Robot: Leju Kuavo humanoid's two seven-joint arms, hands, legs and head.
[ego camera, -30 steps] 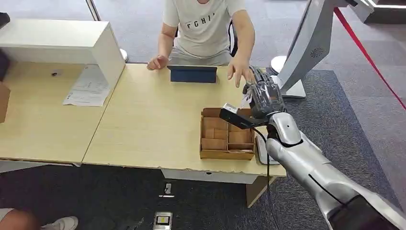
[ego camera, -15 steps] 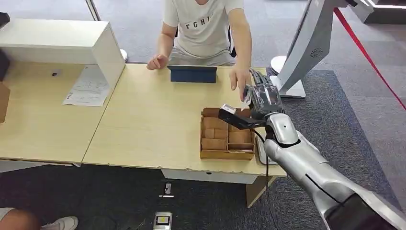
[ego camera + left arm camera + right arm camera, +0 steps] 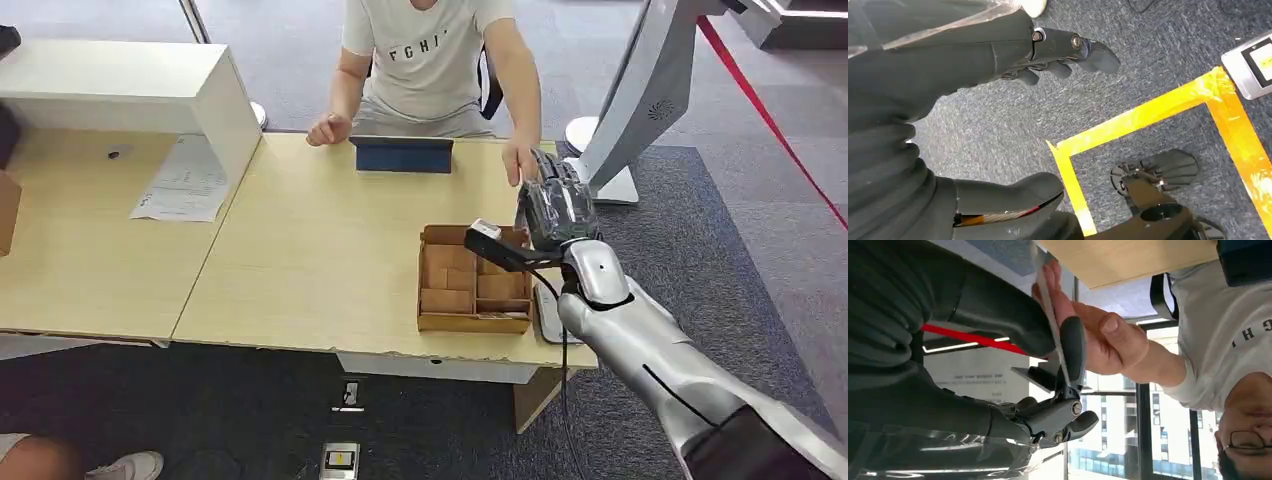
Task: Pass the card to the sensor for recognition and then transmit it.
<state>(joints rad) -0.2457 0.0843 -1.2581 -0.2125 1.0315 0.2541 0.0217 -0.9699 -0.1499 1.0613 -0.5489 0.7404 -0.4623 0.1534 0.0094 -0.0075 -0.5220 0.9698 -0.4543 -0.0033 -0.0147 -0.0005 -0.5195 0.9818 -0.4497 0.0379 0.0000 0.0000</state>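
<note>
While its thumb and a dark finger are pinching the thin white card (image 3: 1052, 315) edge-on, the right hand (image 3: 553, 205) is reaching out past the far right corner of the table (image 3: 300, 250), and in the right wrist view the person's hand (image 3: 1098, 337) is lying right against the card's far face, fingers wrapping toward it. From the head view that same person's hand (image 3: 520, 160) is meeting the robot's fingers just above the table edge. The left hand (image 3: 1048, 50) is hanging over grey carpet, its fingers spread apart and holding nothing, with yellow tape (image 3: 1148, 115) marking the floor beneath. Just beside the right wrist, a brown cardboard tray (image 3: 473, 280) with several compartments is sitting on the table, and a flat pale device (image 3: 548, 315), partly hidden by the arm, is lying next to it at the table's right edge. Farther off, a dark blue tablet (image 3: 402, 154) is standing near the far edge in front of the person, who is wearing a light T-shirt (image 3: 425, 50) whose readable letters are spelling "FGHI". A printed sheet of paper (image 3: 185, 180) is lying at the left, its text too small to read, beside a white box-shaped stand (image 3: 130, 85). To the right of the table, a white kiosk post (image 3: 640, 100) is rising from the carpet.
</note>
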